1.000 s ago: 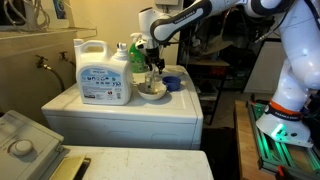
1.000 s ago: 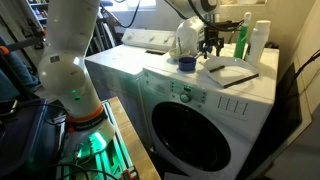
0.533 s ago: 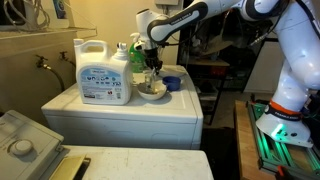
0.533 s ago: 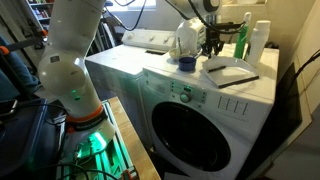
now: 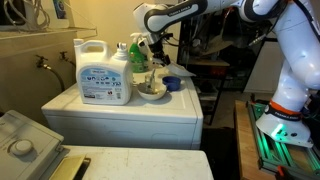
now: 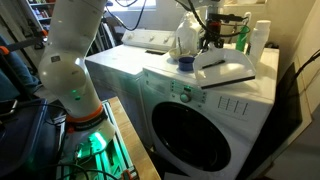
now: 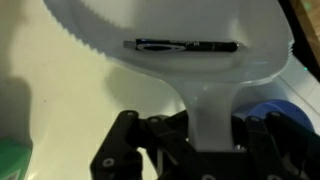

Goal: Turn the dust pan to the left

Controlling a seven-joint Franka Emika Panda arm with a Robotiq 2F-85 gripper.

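Observation:
The dust pan [image 7: 170,35] is a pale, whitish scoop with a toothed rim, and a black pen [image 7: 180,45] lies inside it. Its handle [image 7: 208,105] runs down between the black fingers of my gripper [image 7: 205,128], which is shut on it. In both exterior views the pan [image 5: 151,90] [image 6: 228,72] is held up over the white washer, with the gripper [image 5: 164,65] [image 6: 212,45] closed on its handle end. Seen from the washer's front, the pan's near side hangs lower, with a dark lip along it.
A small blue cup [image 5: 172,83] [image 6: 187,63] [image 7: 278,110] stands close beside the pan. A large white detergent jug [image 5: 103,72] and a green bottle [image 5: 137,55] [image 6: 243,38] stand behind it. A white bottle [image 6: 262,40] is at the wall. The washer's top edge [image 6: 190,85] drops off just past the pan.
The jaws have closed from open onto the pan's handle. The wrist has risen a little and the pan now is held tipped.

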